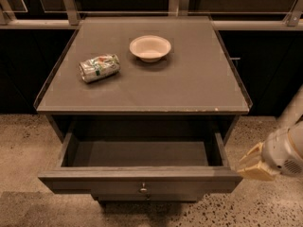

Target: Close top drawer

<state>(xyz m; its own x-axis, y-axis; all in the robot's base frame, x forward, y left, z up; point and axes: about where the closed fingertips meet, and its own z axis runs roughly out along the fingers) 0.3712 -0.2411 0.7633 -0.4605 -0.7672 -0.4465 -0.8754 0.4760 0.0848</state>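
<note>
The top drawer (pixel 118 181) of the grey cabinet stands pulled out toward me, and its dark inside holds nothing that I can see. Its wide front carries a small round metal knob (pixel 143 189) at centre. My gripper (pixel 251 165) is at the right of the drawer, just off the front's right end, at about the front's height. Its cream fingers (pixel 258 171) point left toward the drawer's corner and lie close together, holding nothing. The lower drawers are mostly hidden under the open one.
On the cabinet top (pixel 189 84) lie a crushed can (pixel 99 67) at the left and a cream bowl (pixel 150 47) near the back. Dark cabinets and metal rails (pixel 71 6) run behind. Speckled floor (pixel 23 145) surrounds the cabinet.
</note>
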